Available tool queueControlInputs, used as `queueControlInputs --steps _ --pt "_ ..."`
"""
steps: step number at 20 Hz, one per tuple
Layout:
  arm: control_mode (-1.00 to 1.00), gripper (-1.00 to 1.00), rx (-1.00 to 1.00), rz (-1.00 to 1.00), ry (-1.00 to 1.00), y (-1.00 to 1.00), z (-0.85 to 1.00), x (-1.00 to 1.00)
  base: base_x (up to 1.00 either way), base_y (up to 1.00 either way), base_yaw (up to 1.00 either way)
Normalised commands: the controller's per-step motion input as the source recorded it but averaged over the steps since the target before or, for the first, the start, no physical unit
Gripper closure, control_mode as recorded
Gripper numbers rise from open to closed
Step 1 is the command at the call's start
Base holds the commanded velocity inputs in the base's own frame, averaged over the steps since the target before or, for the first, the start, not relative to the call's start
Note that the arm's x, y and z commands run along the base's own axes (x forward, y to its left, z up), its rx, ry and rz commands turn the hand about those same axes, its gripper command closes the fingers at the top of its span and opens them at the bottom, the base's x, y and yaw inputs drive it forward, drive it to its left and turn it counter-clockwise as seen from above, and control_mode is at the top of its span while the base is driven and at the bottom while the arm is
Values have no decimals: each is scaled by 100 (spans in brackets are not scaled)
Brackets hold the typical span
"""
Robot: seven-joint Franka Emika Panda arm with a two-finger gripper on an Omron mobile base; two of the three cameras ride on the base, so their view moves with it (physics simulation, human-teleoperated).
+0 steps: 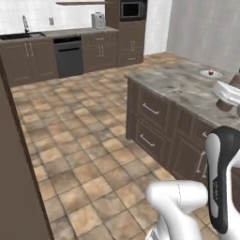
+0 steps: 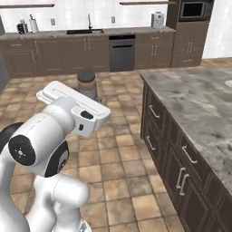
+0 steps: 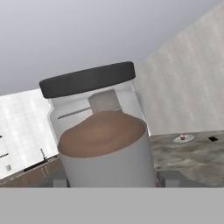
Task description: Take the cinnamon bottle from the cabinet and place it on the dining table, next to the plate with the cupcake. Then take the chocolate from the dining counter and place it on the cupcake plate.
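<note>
The cinnamon bottle [image 3: 103, 131] is a clear jar with a dark lid and brown powder inside. It sits upright between my fingertips [image 3: 168, 178], and my gripper [image 3: 113, 179] is shut on it. In the left base view the gripper [image 1: 229, 93] holds the bottle [image 1: 225, 105] over the floor beside the island. From the right base view the bottle [image 2: 86, 84] rises behind my white hand. The plate with the cupcake [image 3: 182, 138] lies farther along the stone top, also in the left base view as the plate [image 1: 211, 72]. A small dark chocolate [image 3: 213, 138] lies just beside it.
The island [image 1: 178, 89] has dark drawers facing the tiled floor. A back counter holds a sink [image 2: 84, 31], with a dishwasher [image 1: 69, 56] under it and an oven tower [image 1: 132, 28] beside it. A pale wall [image 3: 188, 87] stands behind the island. A dark panel [image 1: 14, 178] runs along the left.
</note>
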Motion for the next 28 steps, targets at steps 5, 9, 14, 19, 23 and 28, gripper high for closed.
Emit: queueControlInputs --steps 5,9,14,19,23,28 --pt "100 100 0 0 0 0 0 0 100 7 0" --pt "100 100 0 0 0 0 0 0 100 0 -1" --pt "100 100 0 0 0 0 0 0 100 0 -2" --pt "100 100 0 0 0 0 0 0 100 0 -1" --pt "100 100 0 0 0 0 0 0 100 5 -5" --pt "100 100 0 0 0 0 0 0 100 16 -14"
